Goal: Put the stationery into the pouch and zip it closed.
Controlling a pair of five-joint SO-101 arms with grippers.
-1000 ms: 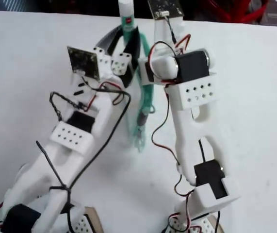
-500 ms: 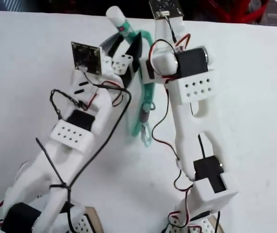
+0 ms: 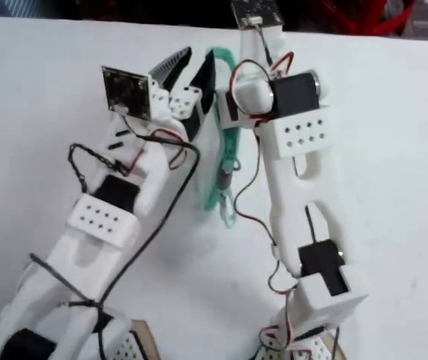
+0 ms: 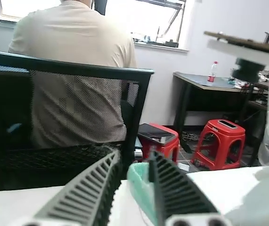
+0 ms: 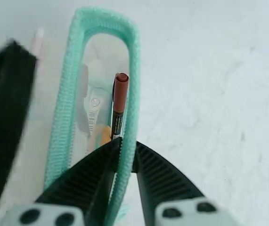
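The mint pouch [image 5: 61, 117] is open on the white table [image 3: 393, 150]. One side of its rim is pinched tight in the right gripper [image 5: 125, 153], with a brown-capped pen [image 5: 119, 101] inside just past the jaw tips. The other stuff in there is too blurry to name. The left gripper [image 4: 133, 160] has its jaws spread, with nothing between them.

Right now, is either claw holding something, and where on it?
The right gripper pinches the pouch by its green zipper edge; the left gripper is open, gripping nothing.
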